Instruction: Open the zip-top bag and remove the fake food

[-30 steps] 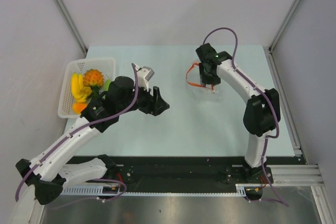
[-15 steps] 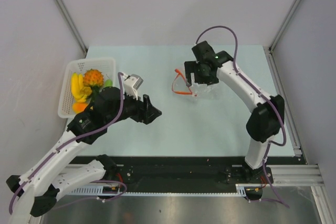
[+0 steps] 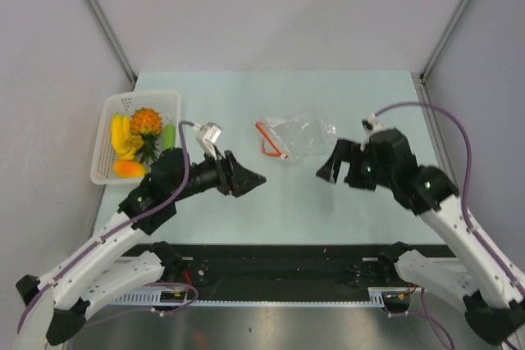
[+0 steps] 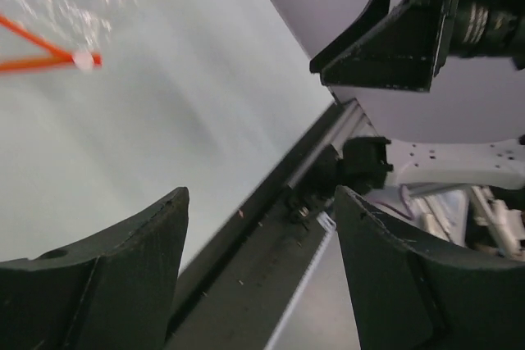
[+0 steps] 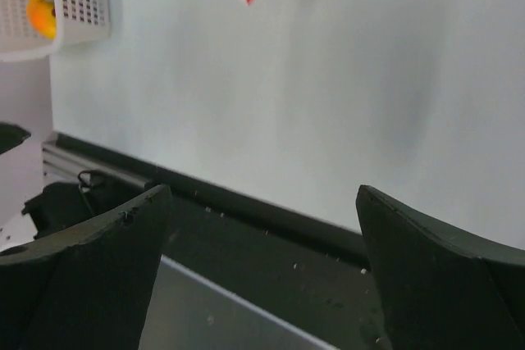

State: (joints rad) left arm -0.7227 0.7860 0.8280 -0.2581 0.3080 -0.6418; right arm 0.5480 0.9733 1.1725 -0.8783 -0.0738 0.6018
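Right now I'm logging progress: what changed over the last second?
The right gripper let go of the zip-top bag and pulled back toward the near edge; the bag lies loose on the table. The left gripper stayed open, nearly in place; the fake food stayed in the white basket.

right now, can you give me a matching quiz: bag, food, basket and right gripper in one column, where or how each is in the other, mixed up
Things:
1. bag
2. food
3. basket
4. right gripper

Place or state:
a. open, holding nothing
b. inside the basket
c. at the left edge of the table
d. lying mid-table, ahead of both arms

Pairs: 1-d, 2-b, 3-c, 4-a
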